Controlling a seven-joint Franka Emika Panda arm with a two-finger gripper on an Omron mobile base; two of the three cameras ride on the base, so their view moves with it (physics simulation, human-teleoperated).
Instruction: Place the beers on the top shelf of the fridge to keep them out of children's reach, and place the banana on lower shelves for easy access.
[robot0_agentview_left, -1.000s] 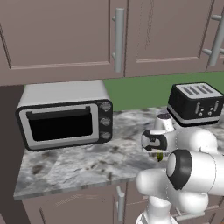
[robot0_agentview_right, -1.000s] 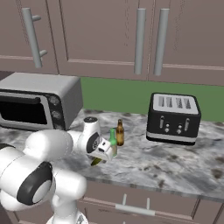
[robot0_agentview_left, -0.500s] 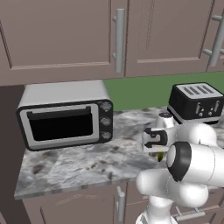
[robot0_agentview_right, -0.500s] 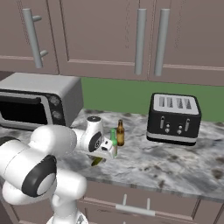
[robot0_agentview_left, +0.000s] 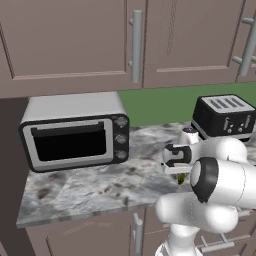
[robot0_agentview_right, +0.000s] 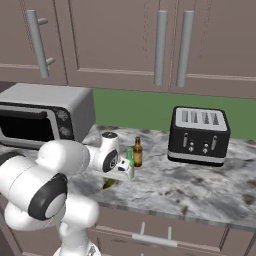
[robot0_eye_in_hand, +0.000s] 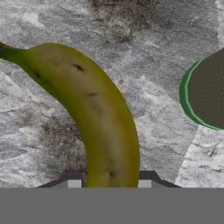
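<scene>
Brown cabinets (robot0_agentview_left: 75, 45) with grey bar handles (robot0_agentview_left: 136, 46) hang above a green wall (robot0_agentview_right: 132, 110); a speckled grey marble counter (robot0_agentview_left: 85, 187) runs below.

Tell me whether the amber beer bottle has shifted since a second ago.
No. The amber bottle stands in the same spot, left of the toaster, on the counter.

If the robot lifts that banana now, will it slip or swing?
The banana looks smooth and curved, so it could slide a little. The gripper closes around one end, not the middle, so the long free end may sag or pivot. It probably stays stiff, not floppy.
</scene>
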